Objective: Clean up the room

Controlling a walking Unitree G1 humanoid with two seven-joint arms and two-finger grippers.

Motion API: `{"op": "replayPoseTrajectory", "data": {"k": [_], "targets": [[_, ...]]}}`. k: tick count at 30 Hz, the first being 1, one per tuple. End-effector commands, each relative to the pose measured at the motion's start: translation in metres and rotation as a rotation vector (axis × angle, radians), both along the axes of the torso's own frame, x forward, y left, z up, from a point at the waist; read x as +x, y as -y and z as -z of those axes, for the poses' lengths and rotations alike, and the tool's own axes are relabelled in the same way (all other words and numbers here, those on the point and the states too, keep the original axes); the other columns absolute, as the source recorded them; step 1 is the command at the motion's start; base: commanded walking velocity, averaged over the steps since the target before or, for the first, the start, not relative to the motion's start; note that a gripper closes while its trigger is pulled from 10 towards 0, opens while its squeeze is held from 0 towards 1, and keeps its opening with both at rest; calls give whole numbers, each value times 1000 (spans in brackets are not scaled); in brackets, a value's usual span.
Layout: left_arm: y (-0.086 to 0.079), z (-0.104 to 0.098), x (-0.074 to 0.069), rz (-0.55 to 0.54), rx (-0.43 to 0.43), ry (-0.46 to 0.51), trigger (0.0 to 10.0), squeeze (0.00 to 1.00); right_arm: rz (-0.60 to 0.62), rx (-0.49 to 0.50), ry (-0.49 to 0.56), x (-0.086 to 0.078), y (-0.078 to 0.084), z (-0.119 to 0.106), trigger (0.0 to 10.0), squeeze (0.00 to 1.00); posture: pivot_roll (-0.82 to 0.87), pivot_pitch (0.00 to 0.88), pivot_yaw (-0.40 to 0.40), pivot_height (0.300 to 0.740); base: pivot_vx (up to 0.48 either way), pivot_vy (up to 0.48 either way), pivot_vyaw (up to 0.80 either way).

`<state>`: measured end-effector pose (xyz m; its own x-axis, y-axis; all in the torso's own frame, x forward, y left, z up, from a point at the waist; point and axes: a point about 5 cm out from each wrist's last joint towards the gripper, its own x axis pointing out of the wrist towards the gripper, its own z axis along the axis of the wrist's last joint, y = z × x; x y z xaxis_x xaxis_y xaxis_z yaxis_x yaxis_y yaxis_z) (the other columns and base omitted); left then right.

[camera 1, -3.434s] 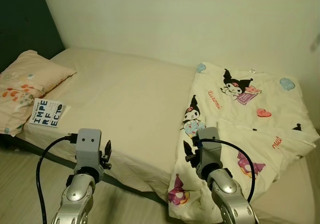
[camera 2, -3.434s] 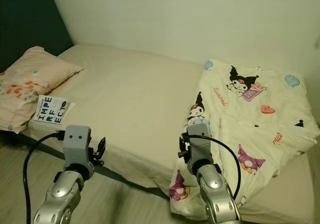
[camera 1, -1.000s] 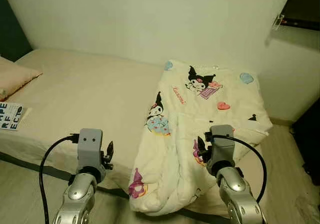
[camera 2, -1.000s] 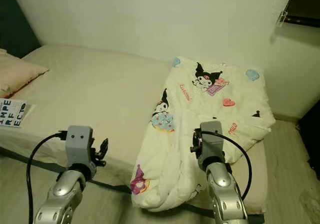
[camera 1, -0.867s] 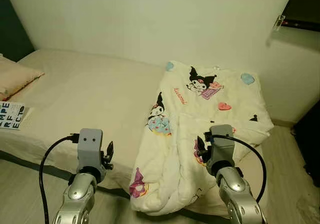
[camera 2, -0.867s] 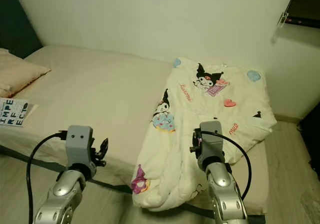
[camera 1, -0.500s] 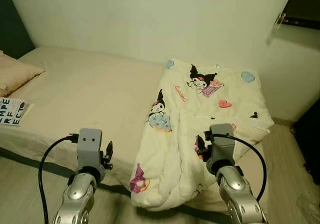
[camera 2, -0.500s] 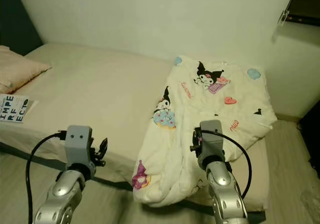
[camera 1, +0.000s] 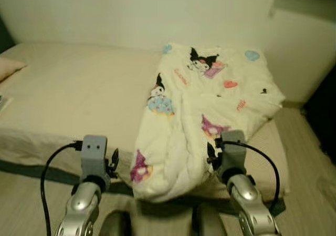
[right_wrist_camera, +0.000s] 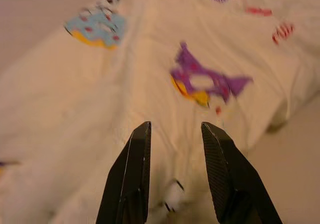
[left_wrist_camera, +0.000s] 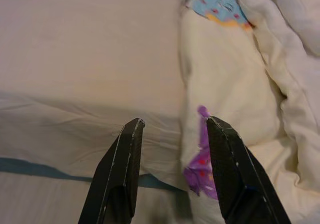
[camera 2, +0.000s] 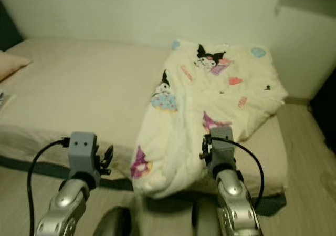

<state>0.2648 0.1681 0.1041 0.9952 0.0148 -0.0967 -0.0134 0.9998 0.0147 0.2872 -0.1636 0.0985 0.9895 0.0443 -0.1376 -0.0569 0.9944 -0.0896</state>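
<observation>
A cream blanket (camera 1: 202, 107) printed with cartoon figures lies bunched on the right half of a beige bed (camera 1: 68, 99), its near end drooping over the bed's front edge. My left gripper (camera 1: 112, 165) is held low before the bed's front edge, left of the blanket; in the left wrist view it (left_wrist_camera: 172, 131) stands open, facing the sheet and the blanket's hanging end (left_wrist_camera: 235, 114). My right gripper (camera 1: 211, 157) sits just before the blanket's near side; the right wrist view shows it (right_wrist_camera: 175, 129) open, with the blanket (right_wrist_camera: 150, 74) close ahead. Neither holds anything.
A pale wall (camera 1: 157, 10) runs behind the bed. A corner of a pink pillow (camera 1: 8, 68) shows at the far left. Wood floor (camera 1: 310, 157) lies to the right of the bed, beside a dark object at the right edge. The bed's dark base band (camera 1: 31, 167) runs along the front.
The whole picture has shifted: the camera has moved closer to the bed, tilted down and turned right, so the blanket looks nearer and the book has almost left the view. Both grippers stay open.
</observation>
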Motion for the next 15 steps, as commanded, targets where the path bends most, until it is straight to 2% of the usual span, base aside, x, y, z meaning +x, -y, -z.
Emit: {"op": "replayPoseTrajectory", "data": {"k": [1, 11, 15], "targets": [[2, 1, 0, 11, -12, -2, 10000, 0, 9, 1, -13, -1, 2, 3, 10000, 0, -85, 136, 2, 556, 0, 0, 0], [1, 2, 0, 6, -2, -4, 10000, 0, 13, 0, -8, 1, 3, 1, 10000, 0, -87, 142, 1, 551, 0, 0, 0], [-5, -2, 2, -15, -5, 14, 10000, 0, -11, -30, 0, 8, 2, -5, 10000, 0, -89, 151, -6, 551, 0, 0, 0]]}}
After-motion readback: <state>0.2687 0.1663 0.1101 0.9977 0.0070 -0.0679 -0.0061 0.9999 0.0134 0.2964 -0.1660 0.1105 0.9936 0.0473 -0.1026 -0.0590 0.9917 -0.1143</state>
